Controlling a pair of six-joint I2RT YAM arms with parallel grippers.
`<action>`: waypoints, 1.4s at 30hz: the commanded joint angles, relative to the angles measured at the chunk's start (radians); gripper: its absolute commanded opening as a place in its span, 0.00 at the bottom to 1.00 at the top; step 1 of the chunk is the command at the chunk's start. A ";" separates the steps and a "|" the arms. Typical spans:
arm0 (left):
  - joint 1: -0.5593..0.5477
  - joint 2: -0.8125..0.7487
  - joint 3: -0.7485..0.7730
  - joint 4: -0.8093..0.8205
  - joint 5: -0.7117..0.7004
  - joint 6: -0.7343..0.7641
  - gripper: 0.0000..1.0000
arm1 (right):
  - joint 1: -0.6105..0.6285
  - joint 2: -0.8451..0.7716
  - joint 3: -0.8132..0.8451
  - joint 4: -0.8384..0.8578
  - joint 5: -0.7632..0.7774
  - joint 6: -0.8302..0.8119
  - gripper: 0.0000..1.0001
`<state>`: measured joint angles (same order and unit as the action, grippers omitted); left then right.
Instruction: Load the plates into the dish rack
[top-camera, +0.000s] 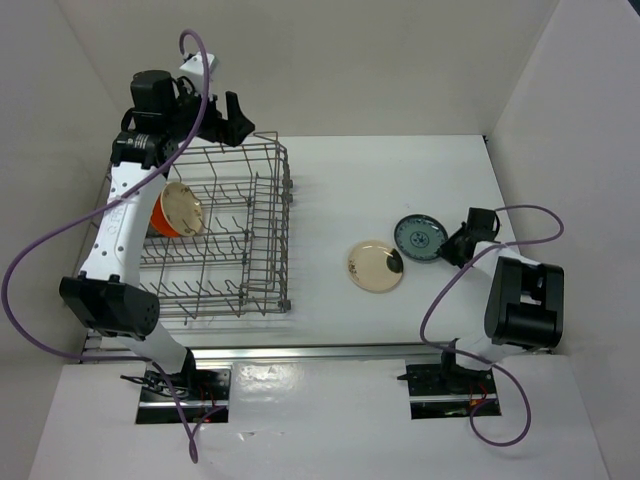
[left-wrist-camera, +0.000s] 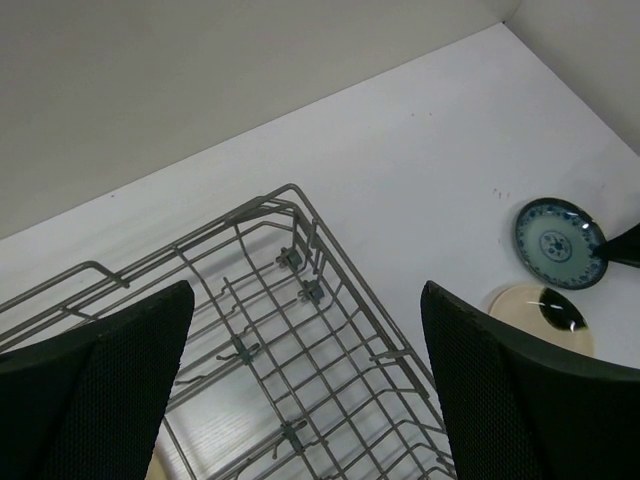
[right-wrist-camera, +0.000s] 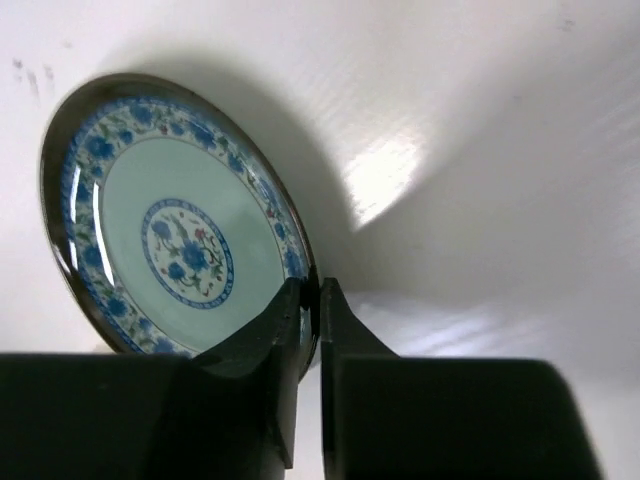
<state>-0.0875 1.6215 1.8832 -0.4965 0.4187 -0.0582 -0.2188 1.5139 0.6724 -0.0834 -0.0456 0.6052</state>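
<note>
On the right side of the white tabletop (top-camera: 340, 330), the right pincer (right-wrist-camera: 310, 292) is clamped on the near rim of a blue-and-white plate (right-wrist-camera: 170, 240), one finger on top of the rim and the other under it, with only the thin edge between them. Just to the left of that plate, and a little nearer the arms, a pale beige plate (top-camera: 375, 266) lies flat; the two rims are close, and whether they touch cannot be told. Further left stands the grey wire dish rack (top-camera: 283, 230). In its left half an orange plate (top-camera: 163, 218) and a second beige plate (top-camera: 184, 207) stand on edge among the tines. Above the rack's far corner hangs the left pincer (top-camera: 235, 118), fingers wide apart and holding nothing.
</note>
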 joint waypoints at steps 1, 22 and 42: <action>0.002 -0.046 -0.015 0.093 0.101 -0.031 1.00 | -0.002 0.046 -0.008 0.008 -0.003 0.002 0.09; -0.268 0.251 -0.090 0.684 0.566 -0.632 0.88 | 0.050 -0.182 0.441 0.025 -0.385 -0.154 0.00; -0.305 0.452 0.025 0.650 0.551 -0.649 0.36 | 0.315 -0.159 0.590 0.030 -0.392 -0.205 0.00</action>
<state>-0.3885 2.0869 1.8633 0.1558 0.9615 -0.7471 0.0769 1.3460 1.1988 -0.0937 -0.4404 0.4202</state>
